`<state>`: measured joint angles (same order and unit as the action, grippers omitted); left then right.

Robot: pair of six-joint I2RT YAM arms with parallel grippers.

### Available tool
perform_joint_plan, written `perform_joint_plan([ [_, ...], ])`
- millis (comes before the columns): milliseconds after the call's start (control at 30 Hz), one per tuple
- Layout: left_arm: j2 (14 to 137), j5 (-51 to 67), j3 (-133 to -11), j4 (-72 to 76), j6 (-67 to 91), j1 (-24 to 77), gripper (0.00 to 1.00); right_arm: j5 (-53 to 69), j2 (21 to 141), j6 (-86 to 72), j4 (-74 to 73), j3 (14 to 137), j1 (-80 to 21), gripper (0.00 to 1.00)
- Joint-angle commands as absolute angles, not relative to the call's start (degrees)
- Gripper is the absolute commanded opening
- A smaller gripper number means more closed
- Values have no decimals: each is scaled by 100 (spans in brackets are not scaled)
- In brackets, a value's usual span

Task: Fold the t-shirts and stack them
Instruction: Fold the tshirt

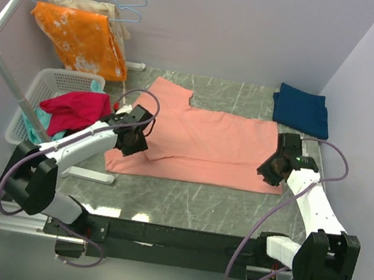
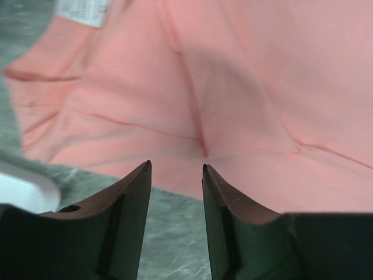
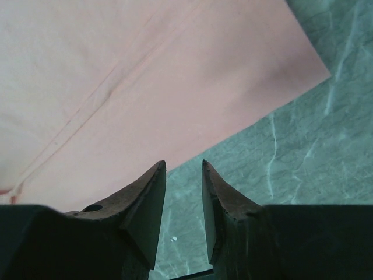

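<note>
Left hand (image 2: 175, 167) and right hand (image 3: 183, 163), both parted and empty, flank salmon-pink t-shirt (image 1: 208, 143) spread flat on counter (image 1: 184, 201), likely staged for a fold.

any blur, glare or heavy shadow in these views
Top external: sharp, with white glare patches on the table near its front edge. Left wrist: the salmon-pink t-shirt softens toward the top, and a shadow runs along its fold. Right wrist: evenly lit, but the right gripper is dark and underexposed.

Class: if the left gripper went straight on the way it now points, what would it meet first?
Probably the salmon-pink t-shirt, just past its near edge. Depth is unclear, so the left gripper might touch the bare table beside that edge first.
</note>
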<state>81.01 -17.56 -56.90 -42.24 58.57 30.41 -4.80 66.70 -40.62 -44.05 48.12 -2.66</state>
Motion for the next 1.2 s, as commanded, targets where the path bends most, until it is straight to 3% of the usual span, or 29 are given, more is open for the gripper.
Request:
perform_joint_plan([
  [0,8489,-1415,-5783,-3428,5616,3199,48,-466,6706,-4087,-4245,4992,-395,39],
  [167,8964,-1248,-5871,-3279,5721,3348,48,-492,6750,-4069,-4289,4992,-396,39],
  [567,9474,-1414,-6090,-3226,5731,3463,37,-431,6838,-4078,-4254,4869,-404,40],
  [867,9721,-1529,-6223,-3296,5651,3463,11,-510,6864,-4104,-4315,4904,-404,40],
  [1000,9651,-1573,-6188,-3375,5660,3463,10,-483,6882,-4113,-4307,4878,-404,39],
  [1100,9607,-1591,-6196,-3445,5651,3472,1,-440,6899,-4131,-4280,4843,-404,39],
  [1167,9580,-1600,-6179,-3437,5643,3472,1,-431,6917,-4131,-4280,4825,-396,39],
])
